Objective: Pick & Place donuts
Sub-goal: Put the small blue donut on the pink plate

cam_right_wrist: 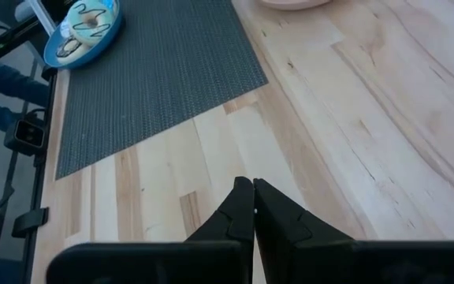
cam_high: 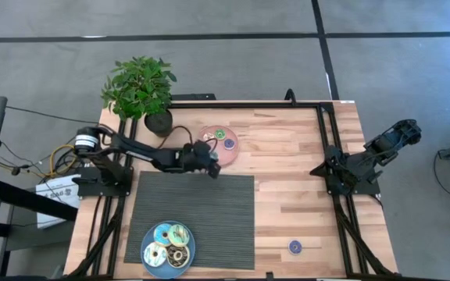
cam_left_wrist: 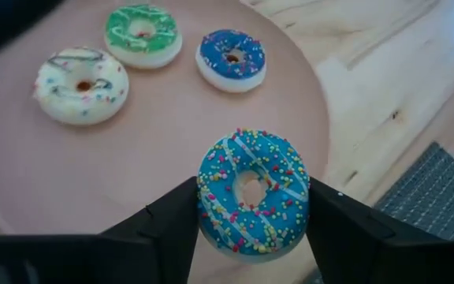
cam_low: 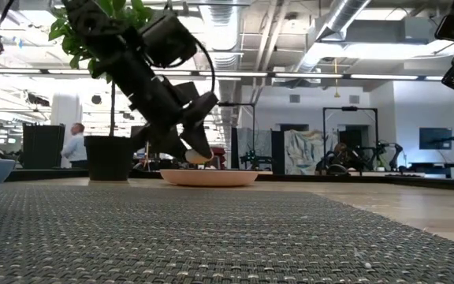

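My left gripper (cam_high: 212, 165) hangs over the near-left rim of the pink plate (cam_high: 229, 154), shut on a teal donut with coloured sprinkles (cam_left_wrist: 252, 193). Three donuts lie flat on that plate: cream (cam_left_wrist: 81, 85), green (cam_left_wrist: 142, 35) and blue (cam_left_wrist: 231, 59). The blue plate (cam_high: 148, 261) at the mat's near left corner carries several more donuts (cam_high: 169, 243). One small blue donut (cam_high: 294, 247) lies on the bare wood at the near right. My right gripper (cam_right_wrist: 252, 189) is shut on nothing, parked above the table's right side. My left gripper pinches the teal donut by two opposite sides of its outer rim (cam_left_wrist: 205, 207), one finger (cam_left_wrist: 164, 229) on each side. The fingers slant down from the table's left. The donut is lifted clear just above the pink plate's rim (cam_low: 207, 177), icing toward the wrist camera.
A dark ribbed mat (cam_high: 209, 207) covers the table's near left. A potted plant (cam_high: 141, 90) stands at the far left corner, close behind my left arm. Bare wood lies between the mat and the right arm's base (cam_high: 350, 178).
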You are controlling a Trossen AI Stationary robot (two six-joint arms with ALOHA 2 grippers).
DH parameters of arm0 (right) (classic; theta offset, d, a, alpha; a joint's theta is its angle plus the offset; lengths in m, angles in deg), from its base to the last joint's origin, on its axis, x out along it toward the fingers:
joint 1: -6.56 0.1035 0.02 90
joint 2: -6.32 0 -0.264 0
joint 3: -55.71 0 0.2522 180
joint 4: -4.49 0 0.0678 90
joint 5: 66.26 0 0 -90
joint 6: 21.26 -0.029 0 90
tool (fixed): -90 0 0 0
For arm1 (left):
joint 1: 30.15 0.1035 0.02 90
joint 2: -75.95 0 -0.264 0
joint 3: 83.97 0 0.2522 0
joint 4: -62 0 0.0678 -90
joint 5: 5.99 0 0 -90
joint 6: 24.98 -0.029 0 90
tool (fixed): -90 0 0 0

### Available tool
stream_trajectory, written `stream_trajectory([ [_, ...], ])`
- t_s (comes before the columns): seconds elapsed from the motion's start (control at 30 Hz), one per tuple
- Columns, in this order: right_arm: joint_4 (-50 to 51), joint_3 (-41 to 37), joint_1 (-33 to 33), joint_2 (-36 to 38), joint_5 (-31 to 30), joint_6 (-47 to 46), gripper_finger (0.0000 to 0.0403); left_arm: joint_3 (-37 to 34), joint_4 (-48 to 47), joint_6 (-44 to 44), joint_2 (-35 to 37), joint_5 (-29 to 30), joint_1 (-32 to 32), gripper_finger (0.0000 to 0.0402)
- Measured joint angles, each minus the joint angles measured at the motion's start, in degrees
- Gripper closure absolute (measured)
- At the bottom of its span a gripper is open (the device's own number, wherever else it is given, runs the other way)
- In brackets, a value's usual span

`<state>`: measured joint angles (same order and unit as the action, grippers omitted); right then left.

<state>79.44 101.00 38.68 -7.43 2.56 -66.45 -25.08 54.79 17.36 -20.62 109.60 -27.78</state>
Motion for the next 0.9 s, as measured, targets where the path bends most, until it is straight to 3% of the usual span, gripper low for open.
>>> stream_trajectory([
  [0.17, 0.00, -0.01, 0.00, 0.01, -0.01, -0.03, 0.0403, -1.42, 0.07, -6.93, -0.05, -5.89, 3.42, 0.0216],
  [0.47, 0.04, -0.02, 0.00, -0.01, -0.35, -0.39, 0.0403, -1.44, -4.37, -3.98, -0.14, -7.34, 7.40, 0.0217],
  [0.9, 0.07, -0.02, 0.00, 0.00, -0.40, -0.40, 0.0403, -1.42, -2.97, -4.32, -0.16, -8.61, 9.22, 0.0143],
])
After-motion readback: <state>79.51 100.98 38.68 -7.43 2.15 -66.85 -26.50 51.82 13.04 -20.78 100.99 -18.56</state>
